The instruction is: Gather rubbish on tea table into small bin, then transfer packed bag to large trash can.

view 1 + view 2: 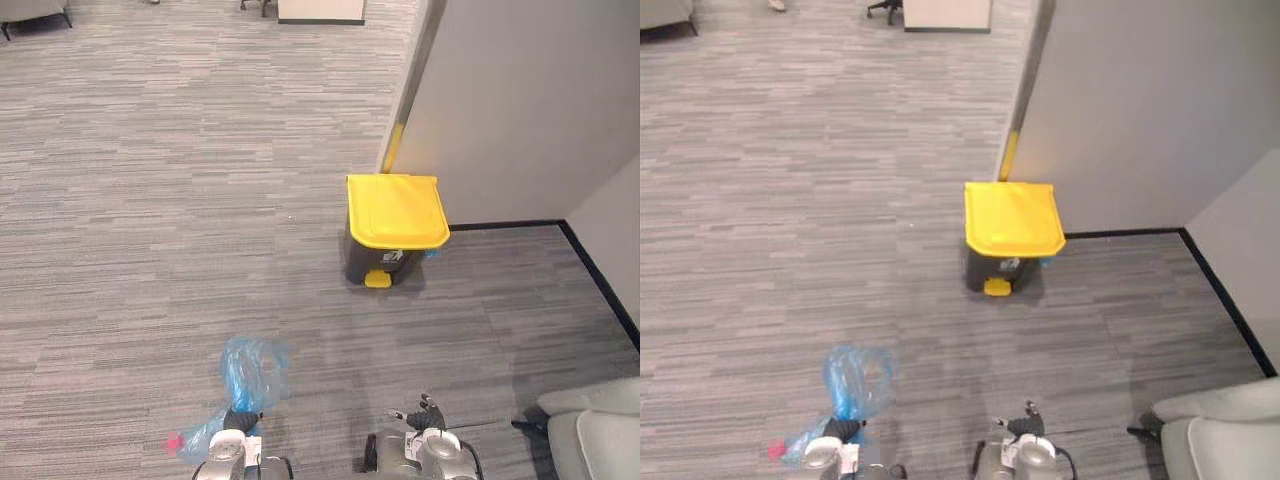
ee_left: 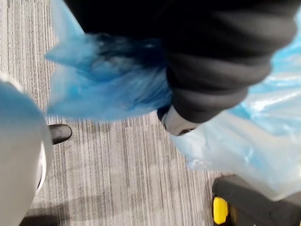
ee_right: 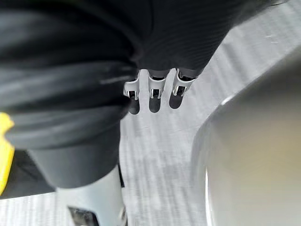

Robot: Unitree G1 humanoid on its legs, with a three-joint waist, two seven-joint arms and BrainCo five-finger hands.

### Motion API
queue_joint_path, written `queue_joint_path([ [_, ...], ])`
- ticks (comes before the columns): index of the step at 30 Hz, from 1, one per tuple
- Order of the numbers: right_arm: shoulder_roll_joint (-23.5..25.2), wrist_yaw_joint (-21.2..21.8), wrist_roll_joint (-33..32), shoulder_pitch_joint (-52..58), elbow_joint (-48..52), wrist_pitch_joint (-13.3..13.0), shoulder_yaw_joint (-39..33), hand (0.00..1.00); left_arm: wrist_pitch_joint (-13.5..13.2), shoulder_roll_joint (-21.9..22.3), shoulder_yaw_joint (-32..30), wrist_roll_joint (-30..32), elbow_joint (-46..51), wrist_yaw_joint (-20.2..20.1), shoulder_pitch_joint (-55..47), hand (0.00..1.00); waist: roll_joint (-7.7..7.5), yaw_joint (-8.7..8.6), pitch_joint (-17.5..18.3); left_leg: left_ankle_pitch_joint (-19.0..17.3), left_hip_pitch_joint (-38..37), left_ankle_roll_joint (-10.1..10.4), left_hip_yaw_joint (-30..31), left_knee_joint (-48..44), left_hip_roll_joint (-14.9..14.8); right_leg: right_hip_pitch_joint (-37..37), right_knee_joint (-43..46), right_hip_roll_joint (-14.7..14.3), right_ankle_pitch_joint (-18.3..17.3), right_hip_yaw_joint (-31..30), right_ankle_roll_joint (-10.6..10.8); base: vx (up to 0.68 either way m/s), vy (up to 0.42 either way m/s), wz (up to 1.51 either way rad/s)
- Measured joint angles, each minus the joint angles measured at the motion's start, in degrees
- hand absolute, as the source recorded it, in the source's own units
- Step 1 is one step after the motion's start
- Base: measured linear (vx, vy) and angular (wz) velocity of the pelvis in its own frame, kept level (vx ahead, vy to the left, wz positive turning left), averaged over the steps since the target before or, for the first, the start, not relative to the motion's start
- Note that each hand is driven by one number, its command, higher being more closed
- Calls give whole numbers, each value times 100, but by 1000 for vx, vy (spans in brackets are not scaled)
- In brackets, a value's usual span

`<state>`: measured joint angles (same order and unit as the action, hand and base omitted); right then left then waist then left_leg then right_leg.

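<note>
Nearest, the left robot hand [image 1: 240, 420] is clenched on a bunched blue bag [image 1: 255, 368]. The plastic puffs up above the grip and sags below it, where something red [image 1: 175, 442] shows through. The right robot hand [image 1: 430, 412] hangs beside it, fingers relaxed and holding nothing. A pale seat [image 1: 590, 435] stands to the right. Farther off, on grey striped carpet [image 1: 150, 200], a dark trash can [image 1: 385, 262] stands against the wall corner [image 1: 520, 90]. Its yellow lid [image 1: 395, 210] is down, hiding the contents.

Head eyes look down, sharing the yellow-lidded bin [image 1: 395, 210]; wrist cameras sit very close.
</note>
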<state>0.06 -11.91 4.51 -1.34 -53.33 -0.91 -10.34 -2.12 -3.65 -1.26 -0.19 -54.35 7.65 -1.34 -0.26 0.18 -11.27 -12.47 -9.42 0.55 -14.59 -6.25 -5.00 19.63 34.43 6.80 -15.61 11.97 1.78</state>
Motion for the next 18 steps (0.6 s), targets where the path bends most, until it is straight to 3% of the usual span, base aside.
queue_joint_path([
  [1,-21,-1,1,5,-13,6,2,0,-3,-15,6,0,-16,-4,0,100,-10,-25,4,-6,-81,10,55,44,-4,27,-581,-51,289,-18,5,402,-186,47],
  [2,-37,-3,2,79,-71,10,1,0,-5,-64,12,1,-54,-7,-5,100,-153,-76,41,-83,-247,160,196,109,118,-74,-1324,-75,1331,-89,-233,427,-184,35],
  [3,-184,1,2,50,-142,-3,-20,0,-2,26,25,4,-194,-5,25,100,109,-67,16,-126,-369,253,321,152,-104,-170,-1182,-255,1266,-31,-423,427,-186,17],
  [4,-268,-2,2,2,-169,-2,-25,0,-16,56,28,5,-194,-21,16,100,171,-44,48,-86,-363,307,369,98,-165,-167,-1152,-316,1127,-25,-467,386,-190,-10],
  [6,-257,-1,-1,7,-179,28,-127,0,-21,118,-1,9,-195,-10,67,100,207,-78,35,91,-288,598,466,-311,-302,-302,-1089,-377,858,68,-562,363,-215,2],
  [7,-229,1,-12,53,-160,25,-189,0,-21,136,-7,10,-181,-15,77,100,206,-88,31,120,-175,650,472,-712,-377,-471,-1179,-410,836,122,-594,357,-209,18],
  [9,-216,-4,-9,156,-145,29,-169,0,-22,275,-67,11,-110,-28,68,100,188,-79,21,309,188,965,511,-1896,-567,-987,-1528,-484,787,157,-639,351,-157,14],
  [10,-168,-10,-10,208,-120,39,-78,0,-29,438,-133,11,3,-41,39,100,175,-41,16,226,669,946,530,-3156,-766,-1370,-1821,-529,742,149,-667,262,-69,-8],
  [12,-88,-6,-17,203,-118,46,-71,0,-30,564,-171,8,155,-63,3,100,144,27,36,-139,1136,727,233,-3750,-934,-1694,-2046,-586,734,82,-679,216,-1,-26],
  [13,-14,-6,-20,183,-98,46,-81,0,-31,576,-171,10,203,-66,3,100,110,59,48,-277,1342,594,70,-3586,-937,-1819,-2151,-576,738,-6,-670,209,29,-39],
  [16,133,-17,-23,214,47,52,-148,0,-28,576,-209,10,295,-70,12,100,50,124,41,-298,1721,509,22,-2287,-737,-1985,-2270,-468,703,-327,-491,223,151,-53],
  [17,141,-27,-23,250,49,51,-182,0,-28,584,-207,10,292,-70,9,100,33,126,58,-177,1750,454,151,-1726,-583,-1999,-2267,-400,656,-424,-366,149,184,-42],
  [18,105,-39,-22,279,52,57,-183,0,-24,616,-204,10,276,-71,-1,100,113,130,107,112,1721,466,331,-1164,-468,-1974,-2267,-401,613,-540,-246,183,269,-66],
])
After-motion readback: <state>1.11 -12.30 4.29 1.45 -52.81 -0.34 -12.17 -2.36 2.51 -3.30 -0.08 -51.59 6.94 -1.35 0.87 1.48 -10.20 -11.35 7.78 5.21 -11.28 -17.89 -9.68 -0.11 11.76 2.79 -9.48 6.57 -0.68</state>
